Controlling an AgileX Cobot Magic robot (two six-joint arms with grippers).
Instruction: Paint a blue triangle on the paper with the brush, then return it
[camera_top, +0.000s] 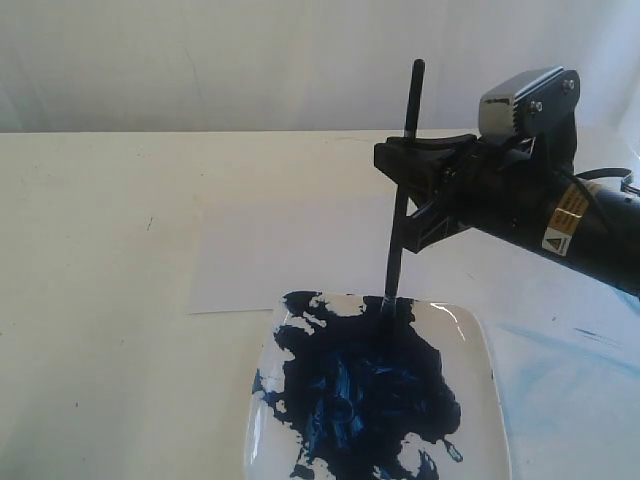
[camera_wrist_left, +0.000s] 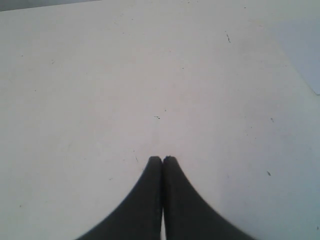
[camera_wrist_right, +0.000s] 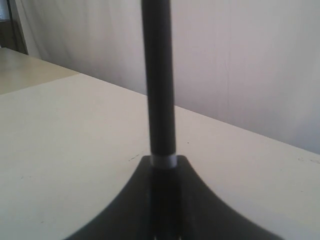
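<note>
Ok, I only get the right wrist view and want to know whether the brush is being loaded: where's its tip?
Observer: The brush stands nearly upright, with its tip down in the blue paint at the far edge of the plate.
Operator: Anything on the paper yet?
Observer: No. In the exterior view the paper lies beyond the plate and looks blank, with no triangle.
Operator: And the left arm?
Observer: The left gripper hangs over the table, jaws shut, holding nothing.
</note>
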